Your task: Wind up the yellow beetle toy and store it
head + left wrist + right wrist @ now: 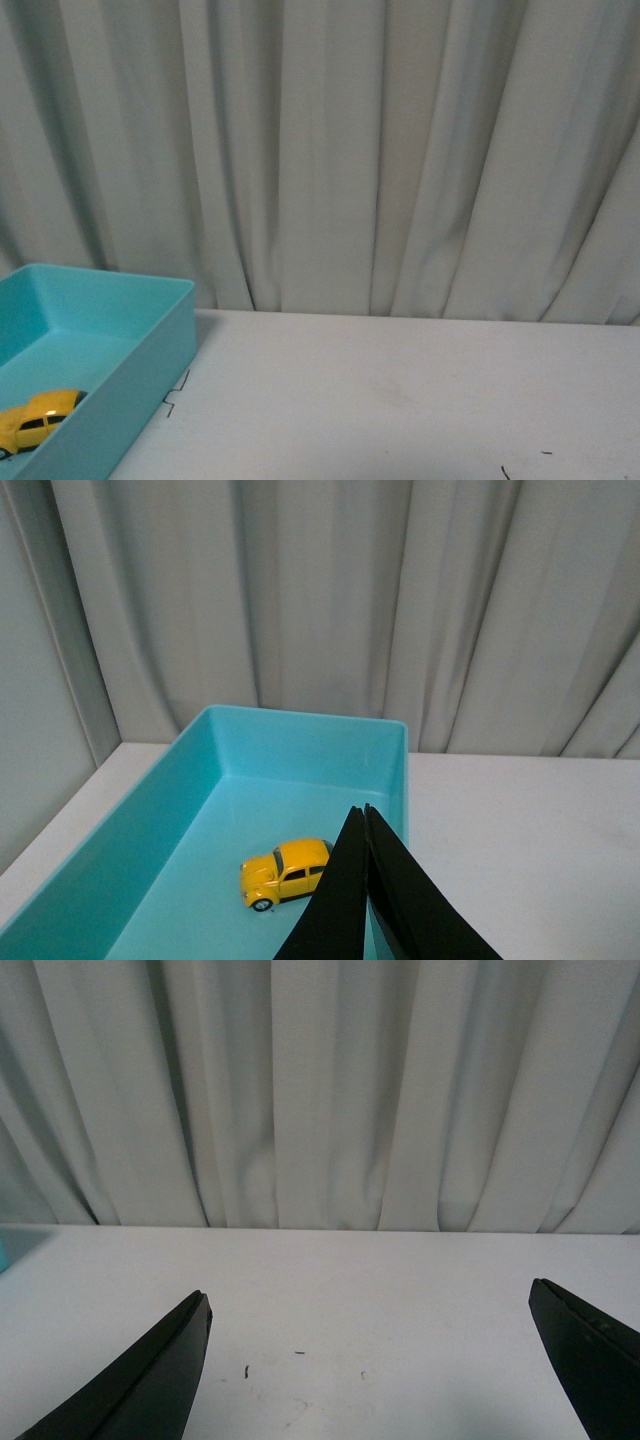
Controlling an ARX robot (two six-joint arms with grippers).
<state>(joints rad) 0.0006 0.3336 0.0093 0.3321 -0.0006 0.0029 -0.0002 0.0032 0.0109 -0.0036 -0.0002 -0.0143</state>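
the yellow beetle toy (283, 872) sits on its wheels on the floor of the teal bin (300, 725), in the part of the bin nearer the robot, apart from the far wall. in the front view the same toy (34, 421) shows low at the left edge of the scene, inside the bin (150, 365), close to the inner face of the bin's right-hand wall; whether it touches that wall i cannot tell. nothing grips it.

the left gripper (365, 810) hangs above the bin, just beside the toy in the left wrist view and partly covering its rear end. its two black fingers (340, 900) are pressed together with their tips meeting, so the jaws are closed, and nothing is held between them.

the bin stands on the white table (400, 390), at its left side, with its far end close to the pale curtain (330, 150) that hangs in folds behind the table.

the right gripper (370, 1305) is over the bare table, well apart from the bin. its jaws are spread wide, one black finger (150, 1380) at each side of the right wrist view, with only tabletop between them and nothing in their hold. a few small dark marks (247, 1370) lie on the table surface under it.
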